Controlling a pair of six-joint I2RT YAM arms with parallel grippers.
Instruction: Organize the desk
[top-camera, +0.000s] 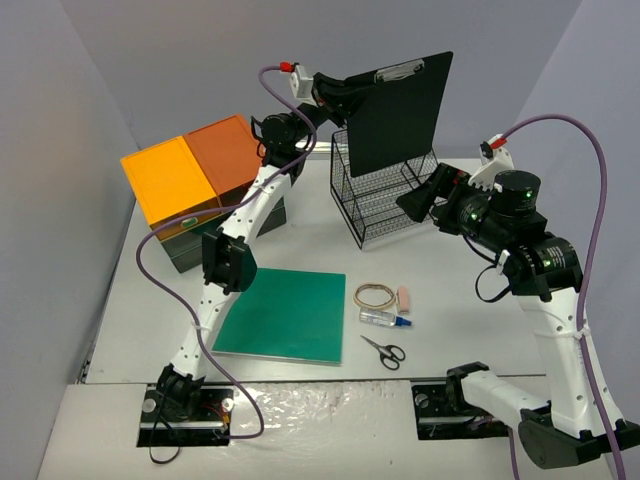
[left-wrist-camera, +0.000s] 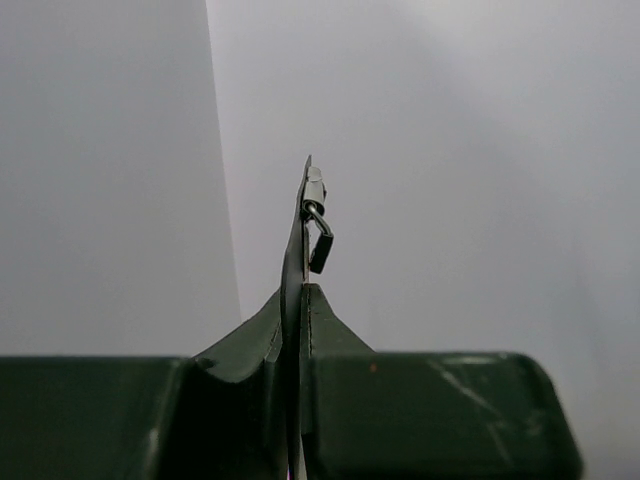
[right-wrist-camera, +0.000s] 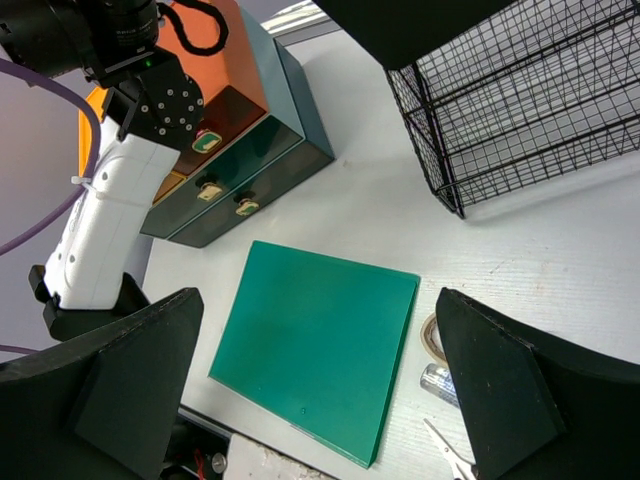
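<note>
Black rectangular clipboard (top-camera: 400, 110) is held over a matte white rectangular counter (top-camera: 440, 340)

The counter is spread beneath both arms. Nearest, black-handled scissors (top-camera: 383, 350) are laid beside a flat green board (top-camera: 285, 315). Further back, the right claw (top-camera: 413, 205) is seen released and empty near a black wire basket (top-camera: 385, 195). Beyond, the left claw (top-camera: 343, 95) is clenched on the clipboard's edge, and the clipboard is raised upright above the basket.
</note>
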